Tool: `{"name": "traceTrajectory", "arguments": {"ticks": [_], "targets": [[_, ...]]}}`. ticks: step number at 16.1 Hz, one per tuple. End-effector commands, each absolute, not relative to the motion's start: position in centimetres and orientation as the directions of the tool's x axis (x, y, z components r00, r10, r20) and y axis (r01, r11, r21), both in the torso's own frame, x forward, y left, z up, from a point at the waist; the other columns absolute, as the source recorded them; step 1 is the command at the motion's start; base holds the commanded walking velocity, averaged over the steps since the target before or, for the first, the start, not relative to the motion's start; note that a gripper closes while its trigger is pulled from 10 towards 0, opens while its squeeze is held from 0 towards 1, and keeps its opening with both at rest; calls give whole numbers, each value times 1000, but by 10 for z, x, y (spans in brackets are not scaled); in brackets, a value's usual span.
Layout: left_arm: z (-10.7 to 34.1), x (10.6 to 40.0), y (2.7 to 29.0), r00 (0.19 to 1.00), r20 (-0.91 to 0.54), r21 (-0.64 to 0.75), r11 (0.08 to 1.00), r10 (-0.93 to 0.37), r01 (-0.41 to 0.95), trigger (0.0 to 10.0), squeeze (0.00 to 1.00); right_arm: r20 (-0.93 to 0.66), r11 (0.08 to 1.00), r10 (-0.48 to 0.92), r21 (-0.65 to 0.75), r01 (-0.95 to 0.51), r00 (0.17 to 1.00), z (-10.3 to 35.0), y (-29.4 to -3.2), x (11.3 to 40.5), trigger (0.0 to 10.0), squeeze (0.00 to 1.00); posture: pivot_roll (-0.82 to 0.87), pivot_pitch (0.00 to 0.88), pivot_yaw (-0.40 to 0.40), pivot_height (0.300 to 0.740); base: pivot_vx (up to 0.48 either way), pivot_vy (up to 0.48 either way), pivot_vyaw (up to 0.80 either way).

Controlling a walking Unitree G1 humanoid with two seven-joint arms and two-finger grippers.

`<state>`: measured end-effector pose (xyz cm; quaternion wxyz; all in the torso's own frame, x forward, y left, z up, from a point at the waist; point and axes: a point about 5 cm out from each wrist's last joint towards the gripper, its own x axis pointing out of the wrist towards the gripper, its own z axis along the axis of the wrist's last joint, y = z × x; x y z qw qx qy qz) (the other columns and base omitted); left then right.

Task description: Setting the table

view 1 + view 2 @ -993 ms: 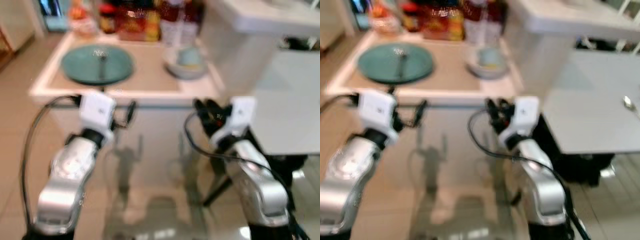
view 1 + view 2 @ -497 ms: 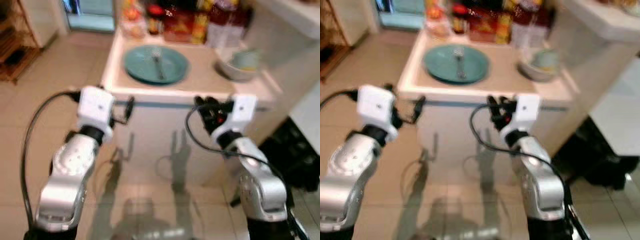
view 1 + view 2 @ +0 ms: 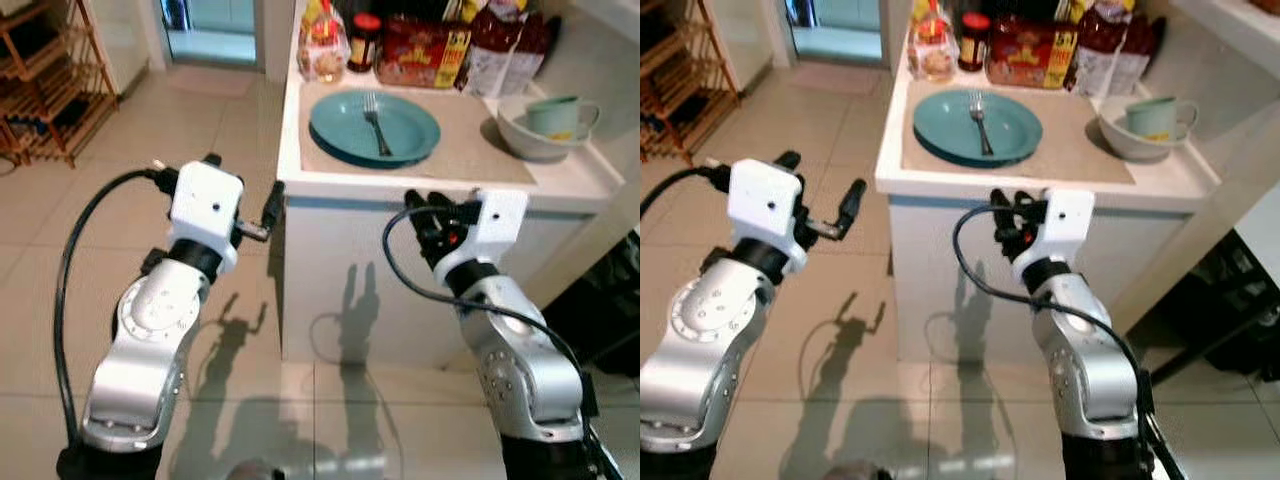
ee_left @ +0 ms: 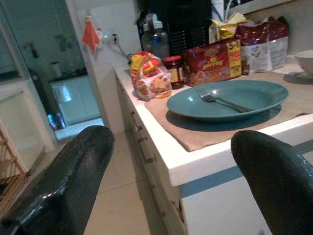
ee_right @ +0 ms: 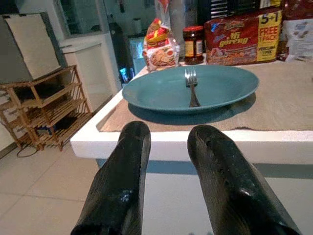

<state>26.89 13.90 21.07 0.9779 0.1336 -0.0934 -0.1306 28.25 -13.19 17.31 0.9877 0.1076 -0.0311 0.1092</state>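
A teal plate point(image 3: 345, 120) with a silver fork point(image 3: 378, 125) lying on it rests on a beige placemat point(image 3: 465, 145) on the white counter point(image 3: 400, 186). Further right on the counter, a pale bowl point(image 3: 530, 142) holds a green mug point(image 3: 560, 115). My left gripper point(image 3: 240, 182) is raised in front of the counter's left corner, fingers wide open and empty. My right gripper point(image 3: 428, 205) hovers just above and in front of the counter's front edge, pointing at the plate point(image 5: 161, 93), its fingers point(image 5: 129, 147) a little apart with nothing between them.
Snack packets point(image 3: 425, 50), a jar point(image 3: 365, 27) and a bag of biscuits point(image 3: 322, 45) line the back of the counter. A wooden rack point(image 3: 45, 90) stands at the far left across tiled floor. Something dark point(image 3: 610, 320) sits low on the right.
The whole picture has shifted and sharpened, so the camera has moved: the counter now sits more to the right. Both arms keep the same raised pose.
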Motion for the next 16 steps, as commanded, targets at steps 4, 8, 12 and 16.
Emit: {"name": "traceTrajectory", "arguments": {"ticks": [4, 8, 12, 16], "targets": [[208, 271, 136, 942, 136, 308, 917, -307, 255, 10000, 0, 134, 962, 132, 221, -159, 982, 183, -145, 288, 10000, 0, 150, 1, -47, 740, 405, 0, 209], [207, 271, 137, 943, 137, 291, 922, -303, 254, 10000, 0, 148, 962, 146, 209, -175, 978, 187, -145, 291, 10000, 0, 145, 0, -44, 740, 404, 0, 0], [205, 274, 134, 941, 131, 276, 923, -313, 268, 10000, 0, 106, 972, 152, 162, -167, 983, 186, -146, 293, 10000, 0, 131, 0, -32, 740, 402, 0, 0], [205, 275, 133, 939, 131, 274, 922, -319, 275, 10000, 0, 57, 980, 135, 139, -142, 989, 186, -150, 301, 10000, 0, 132, 0, -32, 740, 377, 0, 0]]}}
